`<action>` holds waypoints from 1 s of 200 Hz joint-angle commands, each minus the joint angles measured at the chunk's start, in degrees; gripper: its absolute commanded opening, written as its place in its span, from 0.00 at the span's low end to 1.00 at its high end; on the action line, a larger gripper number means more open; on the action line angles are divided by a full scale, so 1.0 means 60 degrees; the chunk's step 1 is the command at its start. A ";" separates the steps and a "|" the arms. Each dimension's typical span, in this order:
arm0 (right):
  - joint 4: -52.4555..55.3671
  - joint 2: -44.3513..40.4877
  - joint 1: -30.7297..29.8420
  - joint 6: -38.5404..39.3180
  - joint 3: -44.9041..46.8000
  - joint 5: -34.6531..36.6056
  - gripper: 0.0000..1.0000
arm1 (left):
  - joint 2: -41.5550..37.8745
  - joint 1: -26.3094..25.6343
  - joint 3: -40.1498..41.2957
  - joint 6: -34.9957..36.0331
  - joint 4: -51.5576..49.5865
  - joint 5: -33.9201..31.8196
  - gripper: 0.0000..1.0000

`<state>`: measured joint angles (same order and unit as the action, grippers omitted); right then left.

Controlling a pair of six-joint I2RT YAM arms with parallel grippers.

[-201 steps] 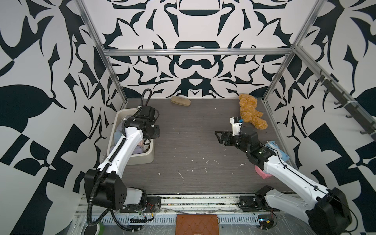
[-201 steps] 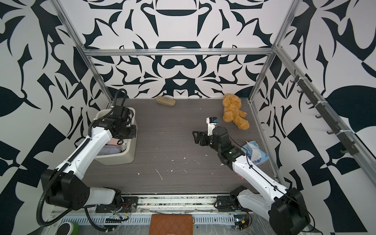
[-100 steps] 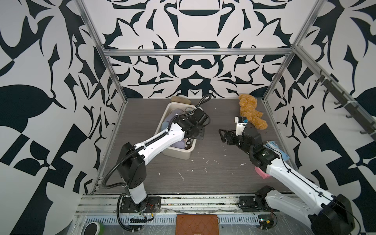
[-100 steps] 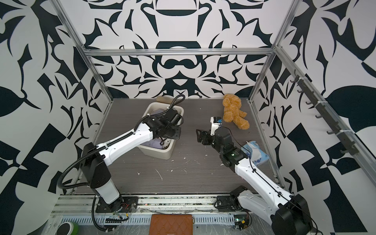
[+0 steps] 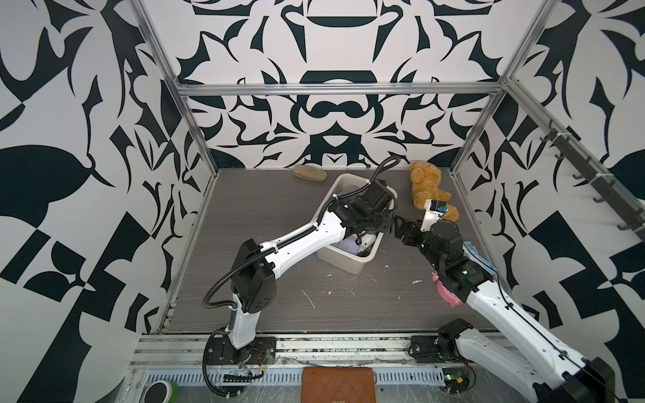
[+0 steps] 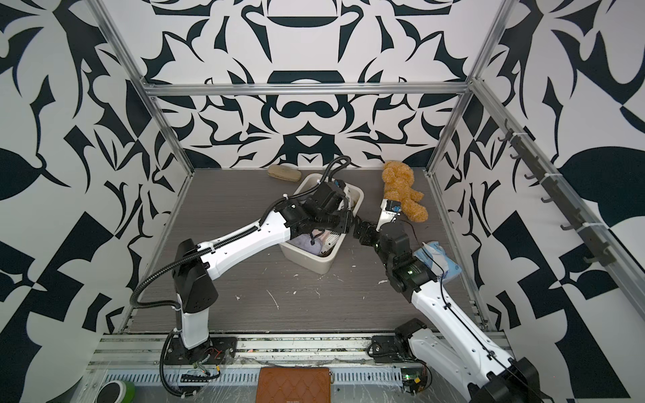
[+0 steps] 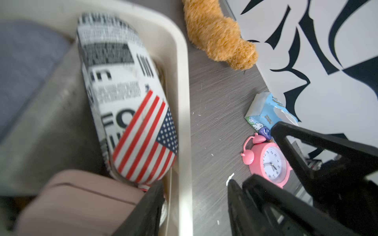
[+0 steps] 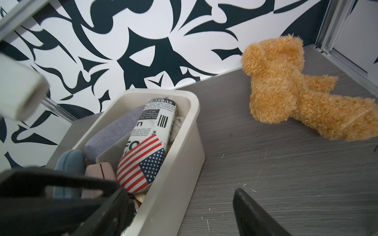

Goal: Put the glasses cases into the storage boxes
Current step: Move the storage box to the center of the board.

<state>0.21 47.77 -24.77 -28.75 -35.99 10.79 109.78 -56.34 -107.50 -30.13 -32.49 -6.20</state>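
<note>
1. My left pincer (image 7: 196, 183): released. The jaws are parted astride the tub (image 5: 349, 266) rim, one finger inside and one outside. A second ago it was clenched on that rim.
2. My right pincer (image 8: 180, 192): released, jaws wide with nothing between them. It sits just outside the same long wall, close to my left pincer, much where it was.
3. Tub: a second ago it stood by the wall on my left side, and half a second ago mid-table. Now it lies diagonal under my left pincer, just beside my right.
4. In the tub, below my left pincer: flag case (image 7: 131, 102) along the wall, pink case (image 7: 81, 200) at its end. Lilac case (image 8: 114, 130) and blue case (image 8: 69, 161) lie on the side away from my right pincer.
5. Behind my right pincer, by that arm: clock (image 7: 270, 161), tissue pack (image 7: 266, 110).
6. Beyond my right pincer: bear (image 5: 427, 188), unmoved.
7. Far past my left pincer: tan case (image 5: 310, 172), outside the tub at the back wall, unmoved.
8. Table (image 5: 261, 226): grey wood-grain, flecked with white scraps.
9. Room: black-and-white patterned walls (image 5: 104, 104), aluminium frame (image 5: 335, 89). Wallet (image 5: 338, 383) lies behind both arm bases.
</note>
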 commanded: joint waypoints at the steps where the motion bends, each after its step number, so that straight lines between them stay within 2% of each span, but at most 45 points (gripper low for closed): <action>1: -0.0561 -0.0297 -0.0163 0.0092 0.0336 -0.0542 0.84 | -0.1518 0.0080 -0.0483 0.1051 0.0373 0.0648 0.65; 20: -0.0381 0.0366 -0.0177 0.0146 0.0086 -0.0685 0.83 | -0.2752 0.0752 0.0422 0.1225 0.0041 0.0232 0.66; 36: -0.0357 0.0753 -0.0177 0.0087 -0.0071 -0.0935 0.82 | -0.3844 0.1861 0.1740 0.0923 -0.0381 -0.0303 0.66; 65: 0.0244 0.0929 -0.0167 0.0151 -0.0583 -0.0748 0.81 | -0.5533 0.4453 0.4702 0.0205 -0.0556 0.0092 0.66; 78: 0.0709 0.0949 -0.0170 0.0308 -0.0884 -0.0589 0.82 | -0.6019 0.5141 0.5877 0.0074 -0.0308 0.0316 0.64; 90: 0.1139 0.0972 -0.0174 0.0402 -0.1178 -0.0421 0.81 | -0.6050 0.5486 0.6796 0.0042 0.0144 0.0975 0.64; 101: 0.1394 0.0988 -0.0175 0.0468 -0.1371 -0.0302 0.81 | -0.6050 0.5537 0.7387 0.0012 0.0629 0.1813 0.63; 116: 0.1635 0.1045 -0.0166 0.0468 -0.1561 -0.0160 0.81 | -0.5660 0.5478 0.7704 0.0167 0.1025 0.3562 0.61; 124: 0.1753 0.1111 -0.0174 0.0463 -0.1670 -0.0103 0.82 | -0.5543 0.5316 0.7899 0.0188 0.1297 0.3971 0.60; 168: 0.2056 0.1223 -0.0164 0.0454 -0.2097 -0.0040 0.81 | -0.5045 0.3898 0.8324 -0.0102 0.2559 0.4424 0.58; 200: 0.2130 0.1252 -0.0177 0.0442 -0.2266 0.0284 0.81 | -0.3944 0.2713 0.7495 -0.0147 0.2925 0.4124 0.59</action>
<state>12.78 55.48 -25.63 -26.76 -46.44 10.04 82.19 -35.46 -57.93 -30.28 -21.78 14.70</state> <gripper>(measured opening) 0.814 0.583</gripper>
